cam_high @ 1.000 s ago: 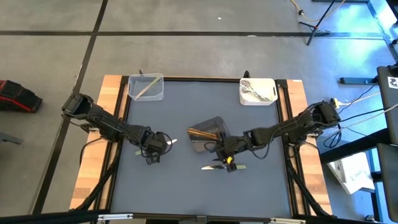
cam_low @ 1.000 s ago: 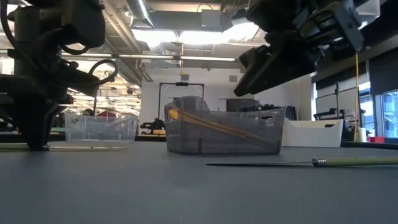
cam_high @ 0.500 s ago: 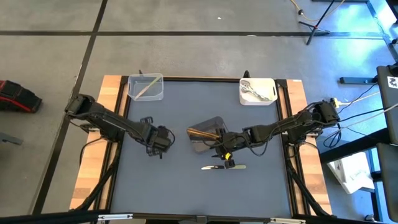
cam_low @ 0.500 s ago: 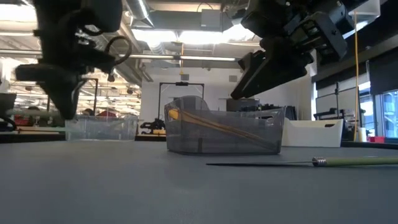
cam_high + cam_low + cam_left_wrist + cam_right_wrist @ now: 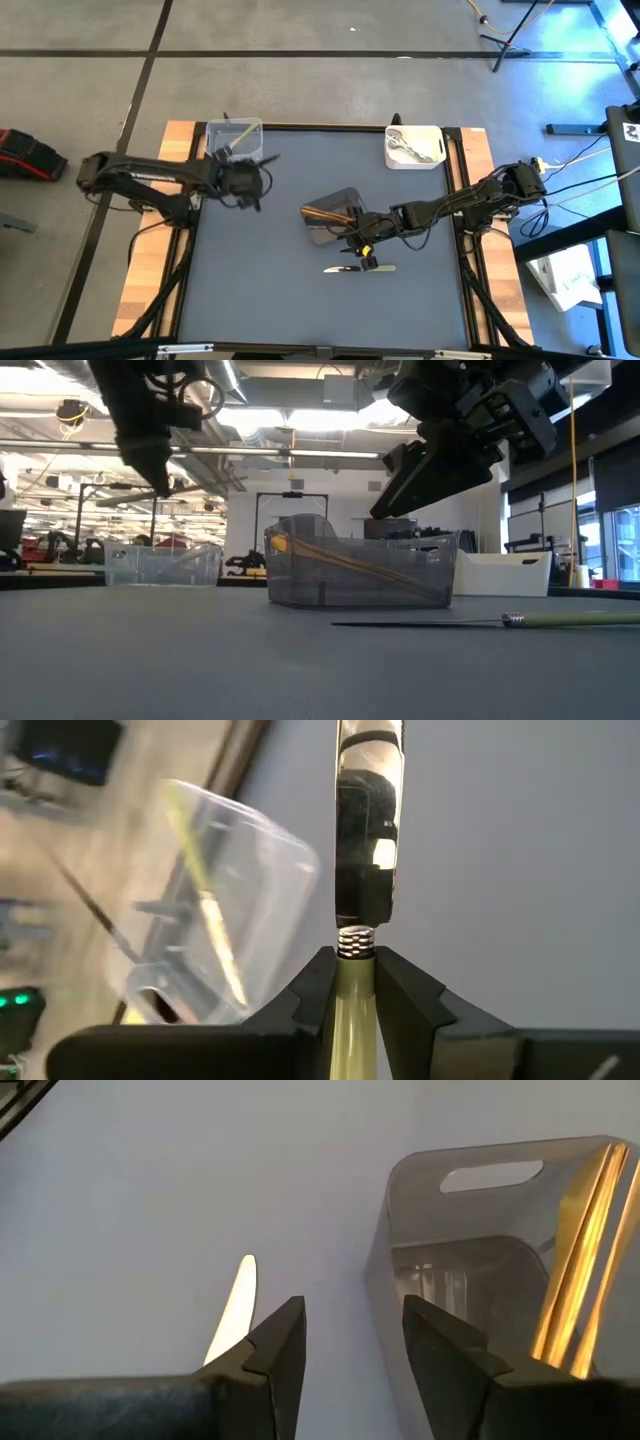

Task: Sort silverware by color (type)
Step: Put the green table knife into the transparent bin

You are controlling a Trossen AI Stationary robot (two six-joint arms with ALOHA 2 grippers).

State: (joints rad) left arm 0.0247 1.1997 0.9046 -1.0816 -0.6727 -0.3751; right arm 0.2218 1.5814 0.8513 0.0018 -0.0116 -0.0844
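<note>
My left gripper [image 5: 252, 176] is up in the air beside the clear tub [image 5: 235, 140] at the far left, shut on a pale-green-handled knife [image 5: 366, 830]. A second green-handled knife [image 5: 212, 925] lies inside that tub. My right gripper [image 5: 361, 246] hangs open above the table, just near of the dark grey tub [image 5: 335, 214], which holds thin gold pieces [image 5: 582, 1250]. Another green-handled knife [image 5: 358, 268] lies flat on the table below it; its blade tip [image 5: 236, 1306] shows past the fingers. Silver spoons lie in the white tub [image 5: 415, 145]. My left gripper pinches the knife between its two fingers by the pale-green handle [image 5: 352, 995], right behind the ribbed metal collar. The knife lies along the fingers, its shiny blade [image 5: 368, 810] sticking out past the fingertips. It is lifted clear of the table.
The three tubs stand at the far left, far right and centre of the grey mat [image 5: 280, 290]. Wooden table edges and black frame rails run along both sides. The near half of the mat holds only the one knife.
My left gripper, shut on the knife, has lifted it off the table at the near left and carried it up and toward the far edge, beside the clear tub. My right gripper has kept almost still.
</note>
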